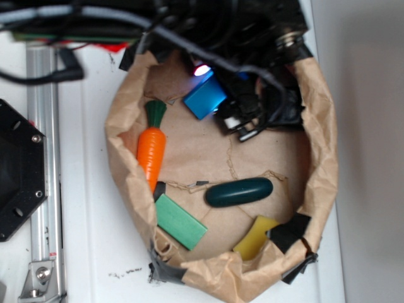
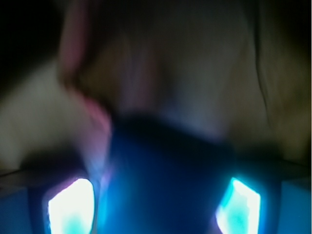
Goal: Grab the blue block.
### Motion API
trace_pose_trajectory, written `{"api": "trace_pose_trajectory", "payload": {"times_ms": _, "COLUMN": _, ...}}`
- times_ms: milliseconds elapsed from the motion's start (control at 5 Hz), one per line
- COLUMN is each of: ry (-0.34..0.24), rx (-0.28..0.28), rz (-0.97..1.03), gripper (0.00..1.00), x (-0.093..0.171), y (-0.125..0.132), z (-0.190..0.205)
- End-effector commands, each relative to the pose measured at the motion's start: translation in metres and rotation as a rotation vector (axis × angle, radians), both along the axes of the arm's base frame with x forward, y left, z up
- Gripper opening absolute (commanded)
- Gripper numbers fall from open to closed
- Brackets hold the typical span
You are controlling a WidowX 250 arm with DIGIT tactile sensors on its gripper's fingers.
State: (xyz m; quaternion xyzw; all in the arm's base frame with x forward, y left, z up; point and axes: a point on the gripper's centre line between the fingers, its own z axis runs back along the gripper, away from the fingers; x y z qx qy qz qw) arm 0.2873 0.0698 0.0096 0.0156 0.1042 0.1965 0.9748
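The blue block (image 1: 203, 99) is in the upper middle of the brown paper bag (image 1: 126, 126), tilted. My gripper (image 1: 213, 95) comes in from the top right, with its fingers on either side of the block. In the blurred wrist view the blue block (image 2: 165, 165) fills the space between two glowing fingertips (image 2: 70, 207), and my gripper (image 2: 155, 207) looks shut on it. The green flat block (image 1: 180, 221) lies at the bag's lower left, far from the gripper.
An orange carrot (image 1: 151, 148) lies left of the blue block. A dark green oval (image 1: 238, 192) lies mid-bag and a yellow block (image 1: 254, 237) at the lower right. Black tape patches (image 1: 289, 230) sit on the bag's rim. Cables (image 1: 95, 16) cross the top.
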Motion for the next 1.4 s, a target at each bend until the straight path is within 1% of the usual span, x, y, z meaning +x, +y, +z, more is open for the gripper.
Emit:
{"api": "trace_pose_trajectory", "payload": {"times_ms": 0, "ry": -0.029, "rx": 0.015, "rz": -0.055, "gripper": 0.0, "x": -0.006, "y": -0.007, "z": -0.001}}
{"api": "trace_pose_trajectory", "payload": {"times_ms": 200, "ry": -0.081, "rx": 0.055, "rz": -0.163, "gripper": 0.0, "x": -0.015, "y": -0.029, "z": 0.049}}
{"api": "trace_pose_trajectory", "payload": {"times_ms": 400, "ry": -0.16, "rx": 0.076, "rz": -0.261, "gripper": 0.0, "x": -0.037, "y": -0.048, "z": 0.097}}
{"api": "trace_pose_trajectory", "payload": {"times_ms": 600, "ry": -0.214, "rx": 0.068, "rz": -0.348, "gripper": 0.0, "x": -0.06, "y": -0.049, "z": 0.133}}
{"api": "trace_pose_trajectory", "payload": {"times_ms": 800, "ry": -0.187, "rx": 0.065, "rz": -0.472, "gripper": 0.0, "x": -0.078, "y": -0.04, "z": 0.163}}
{"api": "trace_pose_trajectory", "payload": {"times_ms": 1000, "ry": -0.2, "rx": 0.053, "rz": -0.501, "gripper": 0.0, "x": -0.086, "y": -0.028, "z": 0.174}}
{"api": "trace_pose_trajectory", "payload": {"times_ms": 1200, "ry": -0.195, "rx": 0.019, "rz": -0.49, "gripper": 0.0, "x": -0.036, "y": -0.035, "z": 0.142}}
